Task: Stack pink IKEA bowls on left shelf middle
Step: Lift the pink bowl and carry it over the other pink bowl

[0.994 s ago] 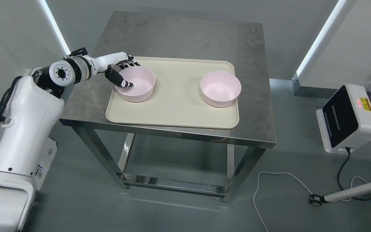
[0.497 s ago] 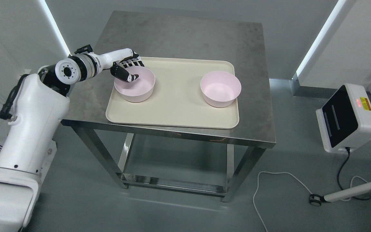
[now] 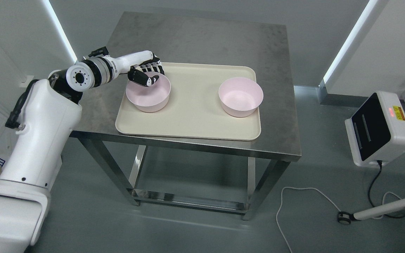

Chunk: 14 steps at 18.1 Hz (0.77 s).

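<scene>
- A square brushed-steel tabletop on shiny metal legs stands on a grey-green floor, with pale walls and two bright light strips behind it.
- A cream rectangular plastic tray lies on the near half of the tabletop, its front edge just inside the tabletop's front edge.
- Two pale pink round bowls sit on the tray, well apart: the left pink bowl at 9 o'clock and the right pink bowl at 3 o'clock, both upright and empty.
- The left robot hand, black-fingered on a white arm entering from the lower left, grips the left pink bowl at its far-left rim, thumb inside and fingers curled over the outer wall.
- The back half of the tabletop, toward 12 o'clock, is bare steel; the tray centre between the bowls is open.
- At 3 o'clock on the floor stands a white box-shaped device with a black panel and a yellow label whose print is too small to read; a white cable trails near it.
- Blue writing on a white panel at the left edge is cut off and unreadable.
</scene>
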Tool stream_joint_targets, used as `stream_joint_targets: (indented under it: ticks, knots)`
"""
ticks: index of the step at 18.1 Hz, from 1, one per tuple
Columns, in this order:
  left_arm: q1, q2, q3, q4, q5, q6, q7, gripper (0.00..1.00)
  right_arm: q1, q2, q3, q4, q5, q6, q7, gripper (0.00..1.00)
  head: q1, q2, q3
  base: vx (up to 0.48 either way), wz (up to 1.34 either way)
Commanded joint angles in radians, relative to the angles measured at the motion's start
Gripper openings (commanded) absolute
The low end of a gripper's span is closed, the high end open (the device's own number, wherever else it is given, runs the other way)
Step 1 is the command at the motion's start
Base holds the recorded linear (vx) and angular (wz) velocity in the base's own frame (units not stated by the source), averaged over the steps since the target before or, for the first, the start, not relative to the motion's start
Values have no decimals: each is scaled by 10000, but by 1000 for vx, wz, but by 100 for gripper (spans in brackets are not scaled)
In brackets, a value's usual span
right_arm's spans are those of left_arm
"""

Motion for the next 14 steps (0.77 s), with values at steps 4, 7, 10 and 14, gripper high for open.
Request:
stream_joint_targets:
  ticks: [4, 7, 10, 14]
  knots:
    - [-1799, -1489, 915, 136, 33, 297, -256, 0, 291, -175, -107, -337, 0, 48, -8, 100, 0, 0, 0, 0, 0]
    - [-2354, -2452, 610, 121, 33, 544, -625, 0, 291, -175, -107, -337, 0, 47, -8, 100, 0, 0, 0, 0, 0]
    - [-2463, -2452, -1929, 121, 596, 559, -108, 0, 291, -175, -123, -337, 0, 47, -8, 100, 0, 0, 0, 0, 0]
    - [-2493, -2452, -5014, 75, 2620, 559, 2175, 1, 291, -175, -107, -337, 0, 47, -8, 100, 0, 0, 0, 0, 0]
